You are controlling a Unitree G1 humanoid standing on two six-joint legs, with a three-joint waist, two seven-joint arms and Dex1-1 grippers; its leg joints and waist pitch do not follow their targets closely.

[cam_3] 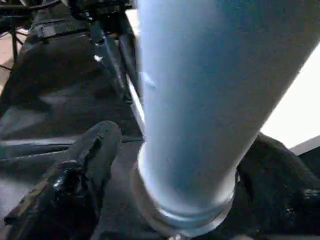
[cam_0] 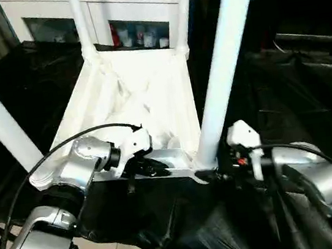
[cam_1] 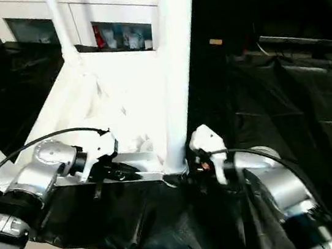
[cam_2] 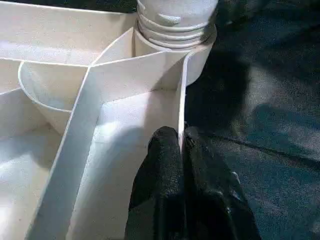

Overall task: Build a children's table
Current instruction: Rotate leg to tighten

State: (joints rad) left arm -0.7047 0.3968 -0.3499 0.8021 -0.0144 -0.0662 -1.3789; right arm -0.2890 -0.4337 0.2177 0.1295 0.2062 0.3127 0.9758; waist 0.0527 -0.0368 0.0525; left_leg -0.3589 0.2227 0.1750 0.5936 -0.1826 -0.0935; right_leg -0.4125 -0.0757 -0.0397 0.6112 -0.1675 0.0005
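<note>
Pinching the tabletop's (cam_0: 149, 90) near rim with my left gripper (cam_2: 181, 145), fingers clamped on the thin wall, so that the upturned top cannot slide on the black cloth (cam_0: 167, 223) while the leg is worked. My right gripper (cam_3: 170, 200) straddles the base of the near-right leg (cam_0: 222, 61), one finger (cam_3: 95, 150) on each side, not visibly clamping; I judge it is seating this leg in its corner socket. Count: one tabletop, four legs upright in the corners. White cabinet (cam_0: 132, 18) stands behind.
</note>
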